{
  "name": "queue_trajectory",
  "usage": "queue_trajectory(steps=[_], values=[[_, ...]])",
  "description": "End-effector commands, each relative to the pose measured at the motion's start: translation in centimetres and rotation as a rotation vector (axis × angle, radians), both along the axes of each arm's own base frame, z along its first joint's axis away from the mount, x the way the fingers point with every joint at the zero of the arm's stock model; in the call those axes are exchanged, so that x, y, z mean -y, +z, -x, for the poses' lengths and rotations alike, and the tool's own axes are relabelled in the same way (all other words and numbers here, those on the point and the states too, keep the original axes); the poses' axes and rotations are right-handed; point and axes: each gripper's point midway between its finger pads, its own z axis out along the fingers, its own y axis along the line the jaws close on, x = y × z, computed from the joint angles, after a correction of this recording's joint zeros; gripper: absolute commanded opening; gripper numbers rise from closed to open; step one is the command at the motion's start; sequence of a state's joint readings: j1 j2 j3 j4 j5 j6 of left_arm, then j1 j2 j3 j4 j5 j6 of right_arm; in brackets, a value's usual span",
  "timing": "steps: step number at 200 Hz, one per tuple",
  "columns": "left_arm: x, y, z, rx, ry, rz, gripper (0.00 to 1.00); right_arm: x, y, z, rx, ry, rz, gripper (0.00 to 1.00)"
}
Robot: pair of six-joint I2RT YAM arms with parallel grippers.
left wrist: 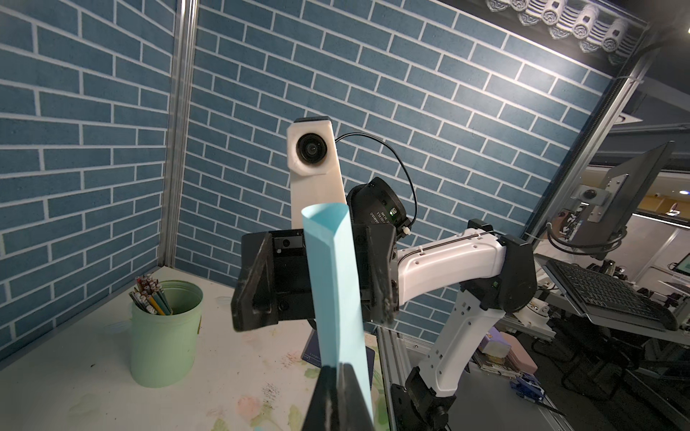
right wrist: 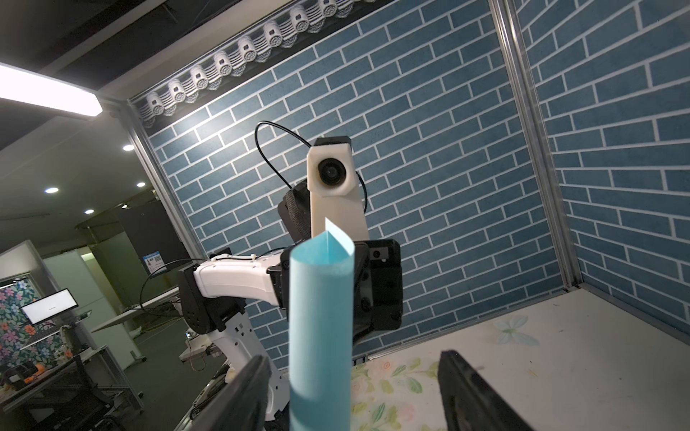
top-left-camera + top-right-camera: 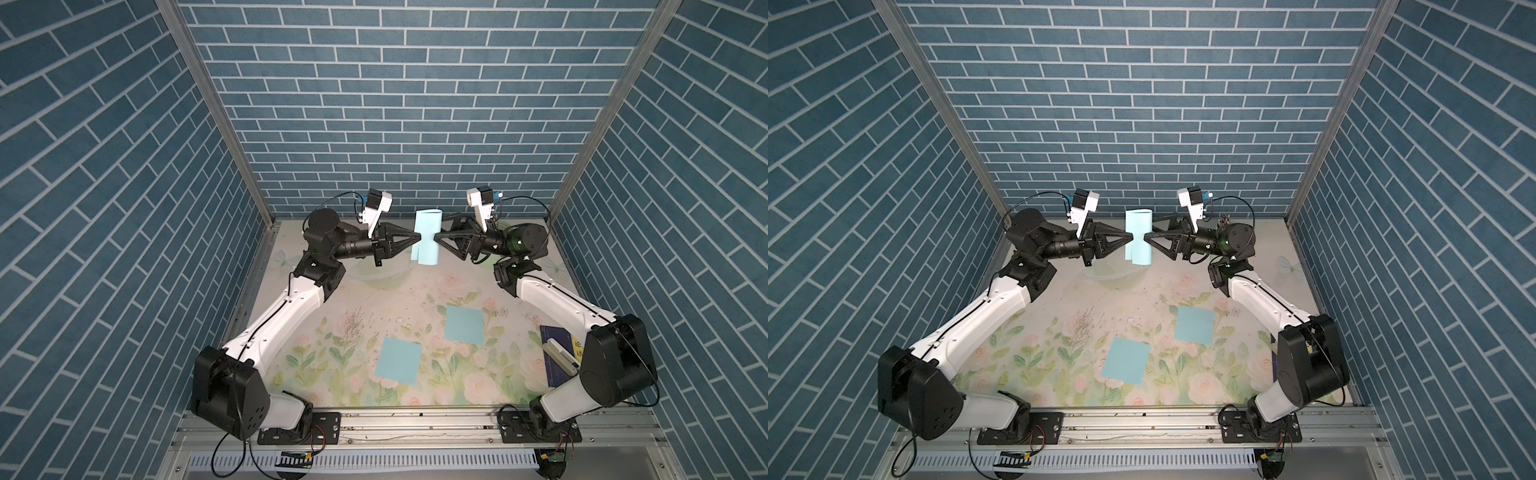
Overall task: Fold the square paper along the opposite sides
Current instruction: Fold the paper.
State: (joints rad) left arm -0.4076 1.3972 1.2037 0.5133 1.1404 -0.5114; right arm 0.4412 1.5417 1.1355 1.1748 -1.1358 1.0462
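The light blue square paper [image 3: 427, 237], bent into a loop, hangs upright above the tabletop [image 3: 374, 299]. The left fingers [image 1: 325, 395] are clamped on its edge; the right fingers [image 2: 246, 392] stand apart around it.

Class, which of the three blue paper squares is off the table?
The curled paper at the back, pinched by the left gripper; the other two lie flat.

Both arms reach inward, tips almost meeting; left arm [image 3: 286, 307], jaws pinched; right arm [image 3: 557, 299], jaws spread.
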Motion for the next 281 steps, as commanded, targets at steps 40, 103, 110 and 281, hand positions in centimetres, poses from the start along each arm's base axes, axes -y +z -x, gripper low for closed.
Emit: queue_trajectory(steps=[40, 103, 110, 281], values=[[-0.2, 1.7, 0.6, 0.051, -0.039, 0.047, 0.0, 0.0, 0.6, 1.9, 0.04, 0.066, -0.019, 0.61], [0.0, 2.1, -0.1, 0.047, -0.037, 0.06, 0.0, -0.4, 0.5, 2.4, 0.042, 0.098, -0.024, 0.47], [0.0, 2.1, -0.1, 0.047, -0.038, 0.064, 0.0, -0.5, 0.4, 2.4, 0.039, 0.1, -0.022, 0.44], [0.2, 0.1, -0.8, -0.001, -0.011, 0.037, 0.19, -1.8, 0.6, 1.5, 0.022, 0.093, -0.001, 0.15]])
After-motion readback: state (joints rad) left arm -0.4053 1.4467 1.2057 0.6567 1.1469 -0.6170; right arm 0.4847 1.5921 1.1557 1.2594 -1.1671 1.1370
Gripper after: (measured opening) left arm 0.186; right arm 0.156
